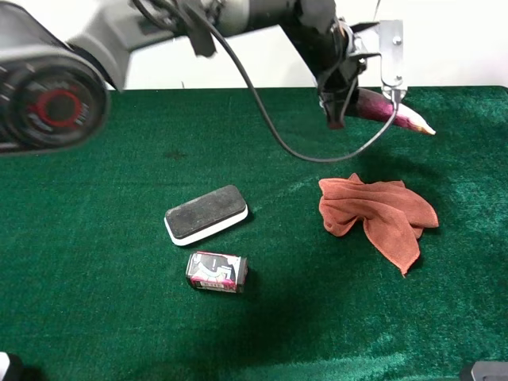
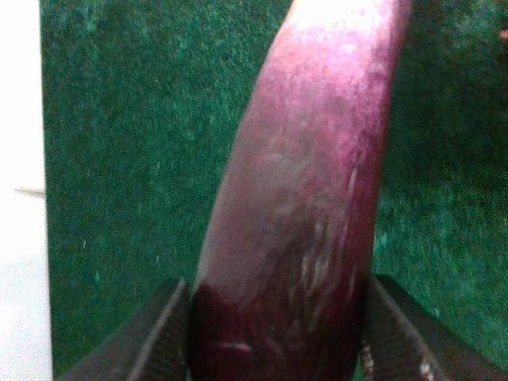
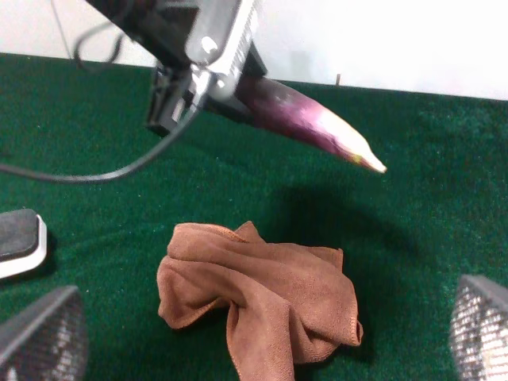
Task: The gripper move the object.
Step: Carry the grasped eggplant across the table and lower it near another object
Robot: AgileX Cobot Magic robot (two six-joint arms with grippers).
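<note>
left gripper (image 2: 274, 349): dark metal fingers (image 2: 155, 337) clamped on both sides of the eggplant's thick, dark end.
eggplant (image 1: 394, 111): glossy purple, elongated and slightly curved, fading to a whitish pointed tip. it is held in the air beyond the cloth's far edge with the tip tilted down, and its shadow falls on the felt just behind the cloth.
right gripper (image 3: 258, 333): grey ridged fingers (image 3: 40, 337) spread wide apart and holding nothing, on the cloth's near side.
cloth (image 1: 377, 214): rust-orange, soft, crumpled into folds.
table cover (image 1: 95, 238): dark green napped felt under the cloth.
eraser block (image 1: 206, 214): white rounded slab with a black top, well left of the cloth in the high view.
can (image 1: 217, 271): small, dented, printed, lying on its side, left of the cloth and nearer the camera.
</note>
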